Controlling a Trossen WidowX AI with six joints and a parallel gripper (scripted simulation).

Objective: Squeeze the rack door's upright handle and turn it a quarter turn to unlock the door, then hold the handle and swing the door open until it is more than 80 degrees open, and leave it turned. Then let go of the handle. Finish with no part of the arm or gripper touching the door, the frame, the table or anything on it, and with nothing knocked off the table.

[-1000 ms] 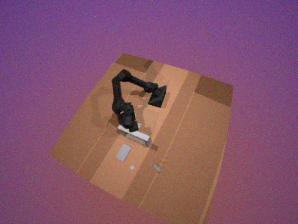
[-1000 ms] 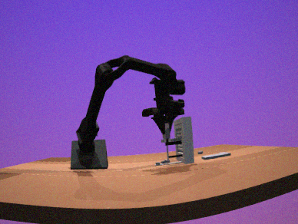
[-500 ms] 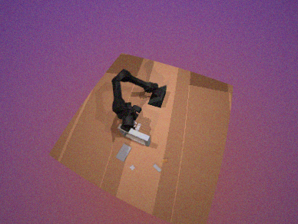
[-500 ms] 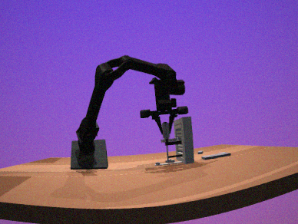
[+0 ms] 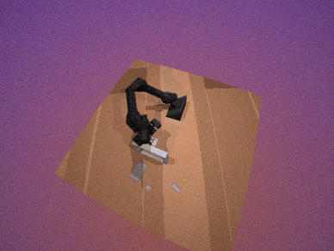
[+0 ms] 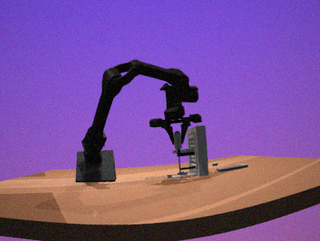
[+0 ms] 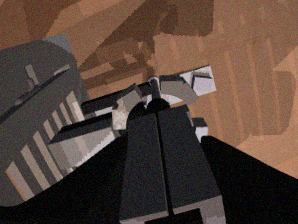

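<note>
In exterior view, left to right: arm base far left, then my gripper pinching the upright handle, just left of the rack. Pulling off the hinge's arc could slip my grip or drag the rack right or left.

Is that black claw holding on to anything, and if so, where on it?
Yes: the gripper is closed on the door's upright handle, gripping it near its upper end.

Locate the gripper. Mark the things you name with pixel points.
Exterior view: right of the arm's base plate (image 6: 108, 171), the gripper (image 6: 178, 138) points down, shut on the handle (image 6: 177, 140), just left of the ribbed grey rack (image 6: 201, 150).
</note>
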